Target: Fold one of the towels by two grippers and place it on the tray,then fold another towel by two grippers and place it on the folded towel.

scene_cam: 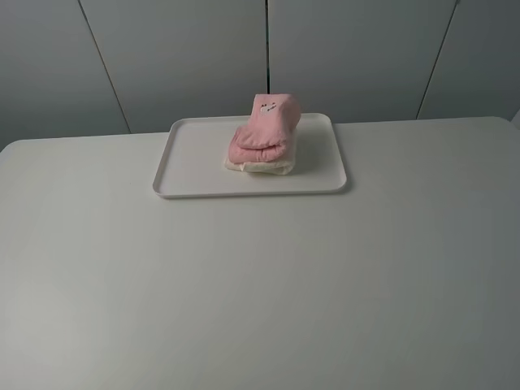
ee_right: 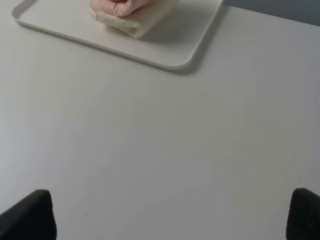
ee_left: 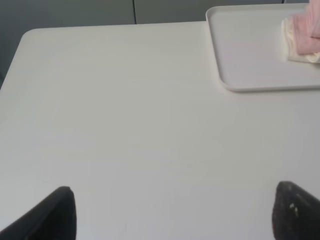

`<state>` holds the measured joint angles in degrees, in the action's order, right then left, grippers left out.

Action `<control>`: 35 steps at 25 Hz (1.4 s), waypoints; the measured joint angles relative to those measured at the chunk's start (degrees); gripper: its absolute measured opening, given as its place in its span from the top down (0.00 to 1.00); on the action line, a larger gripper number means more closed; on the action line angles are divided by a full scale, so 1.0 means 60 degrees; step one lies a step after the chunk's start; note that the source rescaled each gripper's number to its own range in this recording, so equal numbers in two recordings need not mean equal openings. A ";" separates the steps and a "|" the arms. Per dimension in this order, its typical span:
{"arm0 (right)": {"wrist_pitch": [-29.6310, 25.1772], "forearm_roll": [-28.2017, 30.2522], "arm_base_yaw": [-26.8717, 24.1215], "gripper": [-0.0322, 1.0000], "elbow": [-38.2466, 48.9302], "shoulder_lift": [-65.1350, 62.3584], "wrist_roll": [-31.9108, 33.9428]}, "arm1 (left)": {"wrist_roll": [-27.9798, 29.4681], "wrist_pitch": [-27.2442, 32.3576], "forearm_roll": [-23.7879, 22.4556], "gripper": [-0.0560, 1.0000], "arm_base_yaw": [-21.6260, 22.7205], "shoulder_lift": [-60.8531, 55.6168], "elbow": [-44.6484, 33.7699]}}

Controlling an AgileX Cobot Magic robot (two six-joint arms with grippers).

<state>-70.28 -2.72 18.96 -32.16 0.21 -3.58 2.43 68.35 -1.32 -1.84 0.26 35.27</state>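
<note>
A white tray (scene_cam: pixel 195 166) sits at the back middle of the table. On it lies the folded cream towel (scene_cam: pixel 258 166), and the folded pink towel (scene_cam: pixel 264 134) rests on top of it, its small motif facing up. Neither arm shows in the exterior high view. In the left wrist view my left gripper (ee_left: pixel 175 212) stands open over bare table, with the tray (ee_left: pixel 240 60) and both towels (ee_left: pixel 302 40) far off. My right gripper (ee_right: pixel 170 215) is likewise open and empty, with the tray (ee_right: pixel 165 50) and the cream towel (ee_right: pixel 135 22) well ahead of it.
The white table (scene_cam: pixel 260 284) has a rounded far left corner (ee_left: pixel 30 35). Grey wall panels (scene_cam: pixel 187 57) stand behind the table's back edge.
</note>
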 joint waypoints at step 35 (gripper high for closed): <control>0.1239 -0.0236 -0.1618 0.00 0.0479 -0.0040 0.0004 | 0.0000 -0.1000 0.0511 0.00 0.1054 -0.0044 -0.0972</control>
<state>-62.85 -4.14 9.25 -29.29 -0.03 -3.55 2.43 62.35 1.75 4.48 0.00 29.44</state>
